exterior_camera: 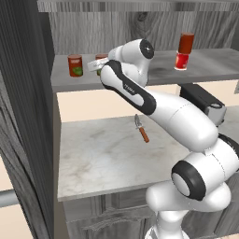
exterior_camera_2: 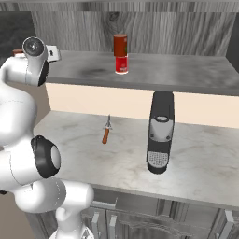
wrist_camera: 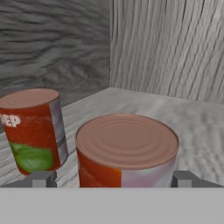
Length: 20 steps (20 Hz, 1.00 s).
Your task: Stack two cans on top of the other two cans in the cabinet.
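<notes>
Cans are the whole business: one pair already stands stacked [exterior_camera: 185, 51] at the right of the cabinet's shelf board [exterior_camera: 210, 63], a plain dark red tin on a tin with a white lower band. At the left of the same shelf stand the other two, side by side and apart: a green-labelled can [exterior_camera: 75, 65] and a second can [wrist_camera: 126, 151], mostly hidden behind the arm in the left base view.

In the hand view the gripper [wrist_camera: 112, 179] is open, one fingertip [wrist_camera: 42, 178] on each side of the nearer can and wide of its wall, so nothing is gripped yet. The green-labelled neighbour sits just left of it, close to that left fingertip.

To do this well, I judge the gripper should centre on the can and close squarely across its middle, keeping the left finger off the neighbour. The lift should be straight up until the base clears the neighbour's rim, then across and down level, lid to base, releasing only once it sits flat.

On the tabletop [exterior_camera: 102, 158] below lie an orange-handled knife [exterior_camera: 141, 128] and a dark coffee machine [exterior_camera_2: 160, 132], both out of the way.
</notes>
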{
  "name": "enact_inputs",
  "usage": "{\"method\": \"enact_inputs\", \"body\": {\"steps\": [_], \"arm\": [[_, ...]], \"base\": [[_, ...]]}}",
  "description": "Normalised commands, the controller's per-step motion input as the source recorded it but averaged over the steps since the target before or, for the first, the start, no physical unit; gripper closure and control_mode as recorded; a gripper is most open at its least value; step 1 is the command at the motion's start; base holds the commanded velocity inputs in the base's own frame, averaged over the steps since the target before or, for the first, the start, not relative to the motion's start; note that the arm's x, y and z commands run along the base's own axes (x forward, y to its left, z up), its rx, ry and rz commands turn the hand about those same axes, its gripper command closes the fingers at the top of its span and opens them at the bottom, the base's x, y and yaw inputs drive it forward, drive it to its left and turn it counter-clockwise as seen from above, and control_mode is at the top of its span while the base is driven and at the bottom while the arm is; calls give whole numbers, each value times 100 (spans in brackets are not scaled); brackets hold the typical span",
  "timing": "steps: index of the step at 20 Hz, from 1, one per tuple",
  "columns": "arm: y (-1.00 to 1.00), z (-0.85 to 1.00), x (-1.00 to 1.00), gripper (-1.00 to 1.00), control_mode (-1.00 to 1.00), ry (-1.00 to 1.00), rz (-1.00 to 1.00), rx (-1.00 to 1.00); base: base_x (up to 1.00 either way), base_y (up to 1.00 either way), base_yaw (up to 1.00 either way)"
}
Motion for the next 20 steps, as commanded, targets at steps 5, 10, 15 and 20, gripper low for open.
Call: {"method": "enact_inputs", "body": {"steps": [5,10,15,20], "arm": [[0,0,0,-100,-100,0,0,0],[0,0,0,-100,-100,0,0,0],[0,0,0,-100,-100,0,0,0],[0,0,0,-100,-100,0,0,0]], "base": [[0,0,0],[0,0,0],[0,0,0],[0,0,0]]}}
